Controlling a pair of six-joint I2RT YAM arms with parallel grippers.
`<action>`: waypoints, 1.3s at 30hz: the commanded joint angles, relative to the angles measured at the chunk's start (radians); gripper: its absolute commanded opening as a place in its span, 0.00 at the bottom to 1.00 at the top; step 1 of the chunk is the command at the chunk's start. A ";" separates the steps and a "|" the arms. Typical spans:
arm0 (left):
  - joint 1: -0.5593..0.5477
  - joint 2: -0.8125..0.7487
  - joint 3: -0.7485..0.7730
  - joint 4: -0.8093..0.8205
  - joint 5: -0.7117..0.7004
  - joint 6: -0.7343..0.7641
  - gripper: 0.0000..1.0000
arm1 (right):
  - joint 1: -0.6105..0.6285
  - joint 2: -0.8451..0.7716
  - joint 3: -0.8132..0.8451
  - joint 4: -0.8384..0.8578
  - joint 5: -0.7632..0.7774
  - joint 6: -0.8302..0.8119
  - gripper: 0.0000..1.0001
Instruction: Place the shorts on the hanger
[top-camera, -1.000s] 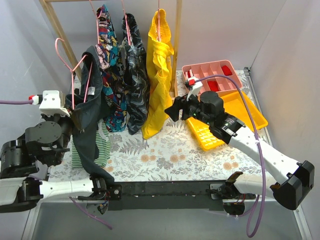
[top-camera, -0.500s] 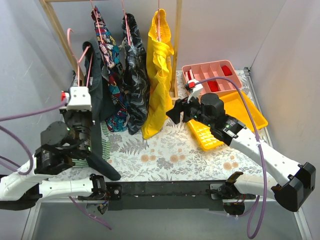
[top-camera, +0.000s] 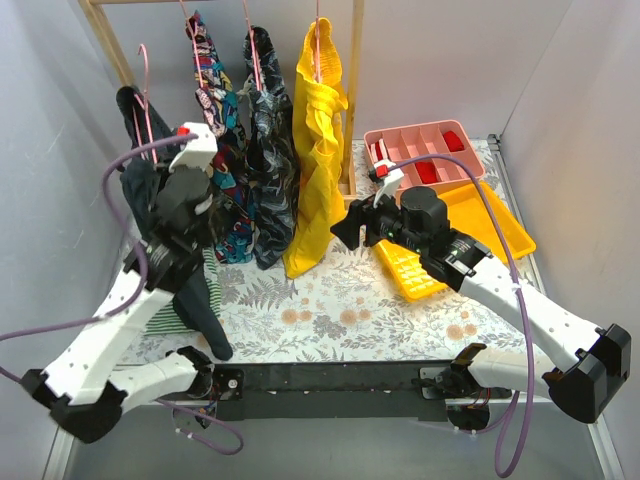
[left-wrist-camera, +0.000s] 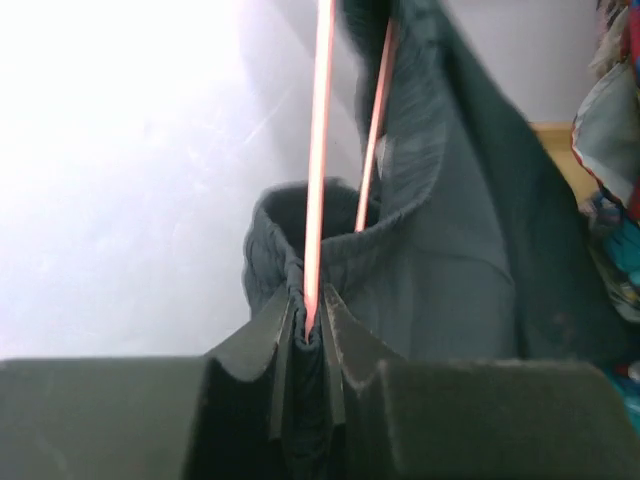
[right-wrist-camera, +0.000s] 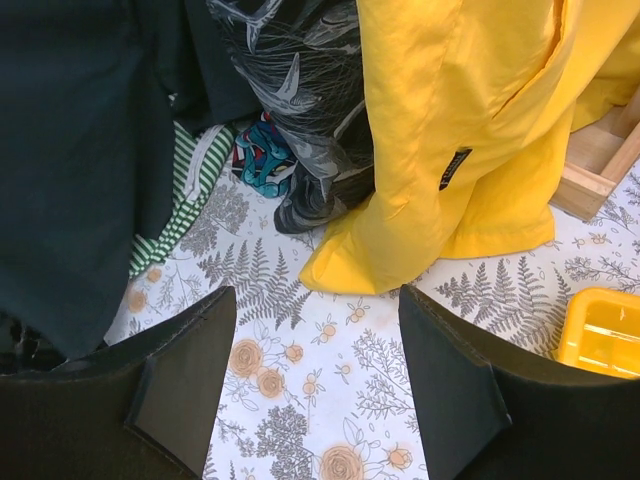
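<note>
Right gripper (right-wrist-camera: 315, 330) has its jaws wide apart and empty above the fern-printed tablecloth (right-wrist-camera: 300, 410). The shorts (right-wrist-camera: 70, 170) fill the left side, with a green-striped cloth (right-wrist-camera: 185, 190) just beside them. Patterned garment (right-wrist-camera: 300, 90) and yellow garment (right-wrist-camera: 460, 130) reach the tablecloth, and a yellow tray (right-wrist-camera: 600, 330) corner shows at right.

white arm links (top-camera: 95, 338), black motor joints (top-camera: 425, 215), purple cables (top-camera: 526, 345), matte black hand fingers (right-wrist-camera: 180, 385)

Shorts (top-camera: 140, 195) on hanger (top-camera: 143, 75), left of hung garments (top-camera: 265, 120); tray (top-camera: 415, 127) right.

Left hand (left-wrist-camera: 308, 335), hanger (left-wrist-camera: 321, 150), shorts (left-wrist-camera: 470, 250) still about as high.
</note>
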 joint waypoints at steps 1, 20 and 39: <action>0.260 0.095 0.189 -0.395 0.450 -0.471 0.00 | 0.008 -0.024 0.018 0.005 -0.001 -0.019 0.73; 0.727 0.158 0.251 -0.197 1.172 -0.592 0.00 | 0.008 -0.021 0.041 -0.021 -0.035 -0.058 0.73; 0.813 0.435 0.578 -0.166 1.309 -0.585 0.00 | 0.008 -0.003 0.060 -0.007 -0.087 -0.033 0.73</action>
